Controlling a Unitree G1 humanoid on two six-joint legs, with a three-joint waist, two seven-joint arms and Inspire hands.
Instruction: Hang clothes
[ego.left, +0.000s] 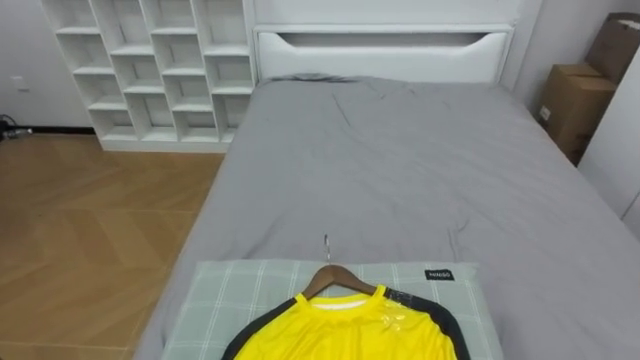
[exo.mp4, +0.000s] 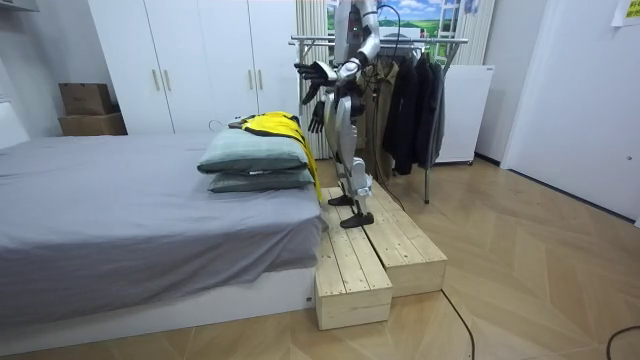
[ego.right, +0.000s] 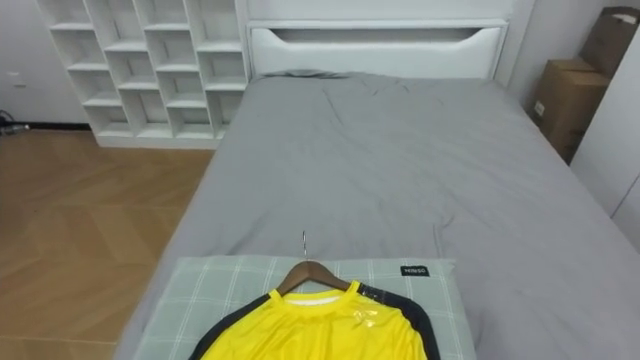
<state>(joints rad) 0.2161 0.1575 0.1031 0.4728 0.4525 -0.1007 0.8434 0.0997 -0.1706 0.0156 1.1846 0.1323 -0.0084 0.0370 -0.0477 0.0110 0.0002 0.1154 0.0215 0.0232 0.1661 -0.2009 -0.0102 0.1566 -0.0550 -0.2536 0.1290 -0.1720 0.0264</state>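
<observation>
While the left hand (exo.mp4: 312, 72) is raised above the right hand (exo.mp4: 317, 118), both with fingers loose and holding nothing, the yellow shirt (ego.left: 350, 330) on its wooden hanger (ego.left: 330, 270) lies on stacked pillows (ego.left: 200, 300) ahead of them; behind them, a clothes rack (exo.mp4: 440, 41) holds dark garments (exo.mp4: 405, 110).

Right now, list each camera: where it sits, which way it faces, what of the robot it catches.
Left eye view: on the robot's head, looking down the bed toward the headboard; yellow shirt on a hanger lies nearest.
Right eye view: same head, a little to the right, same aim.
Room view: beside the bed, facing the robot, its head cut off by the top edge, on a wooden platform, left hand and right hand forward, fingers open.
Shared: all show bed, yellow shirt and pillow.
</observation>
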